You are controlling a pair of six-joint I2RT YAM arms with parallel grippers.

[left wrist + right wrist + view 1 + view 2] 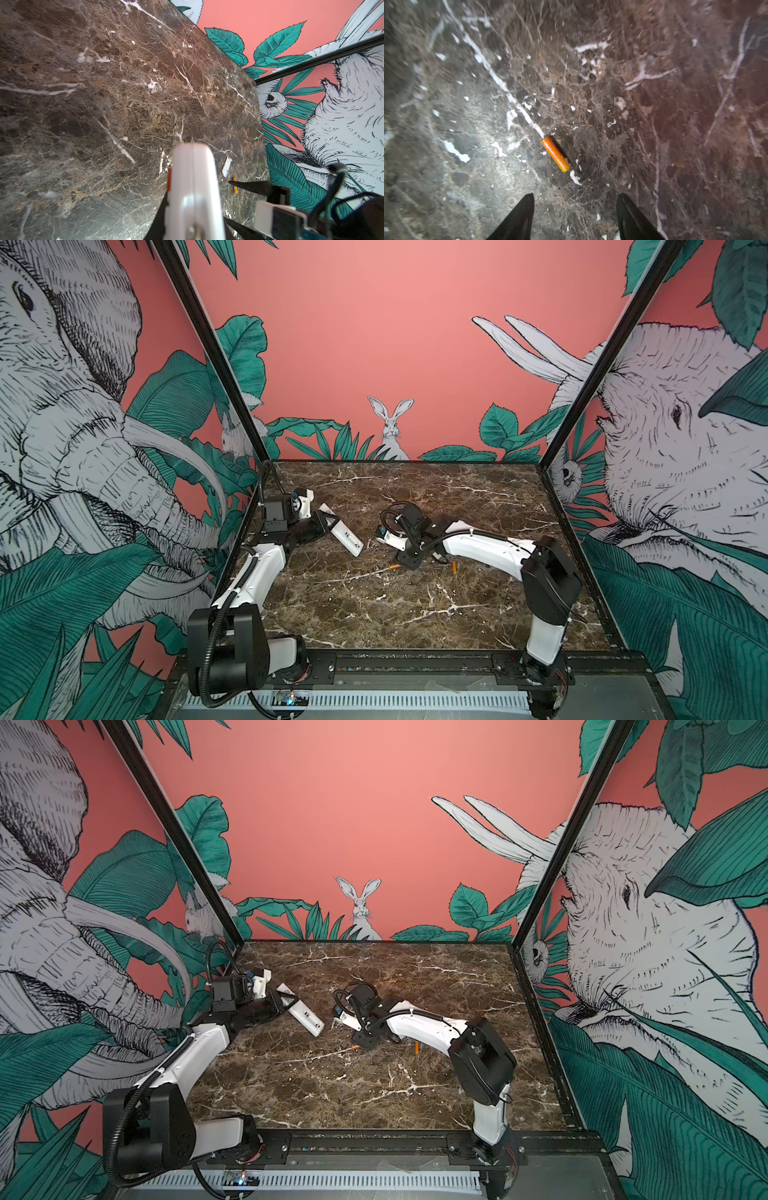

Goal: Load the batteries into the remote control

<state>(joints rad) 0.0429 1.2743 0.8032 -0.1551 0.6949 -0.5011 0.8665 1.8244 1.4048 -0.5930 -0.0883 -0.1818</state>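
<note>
One remote control (344,535) is sitting in the left gripper (327,524), which is clamping shut on the white bar near one end while the rest is jutting out toward the middle of the surface (374,614); whether the free end is touching the marble cannot be told. Two batteries are lying loose on the surface, well apart from the remote control: one battery (395,567) is lying just beside the tip of the right gripper (575,214), and the second battery (455,568) is lying near it, by the right arm (482,547). Both are showing in both top views. In the right wrist view, one battery (555,153) is lying ahead of the two black fingers (517,218), which are standing wide apart and gripping nothing. In the left wrist view, one small white flat piece (226,169) is lying on the surface near a battery (234,186), and a black finger is crossing in front of that battery.
</note>
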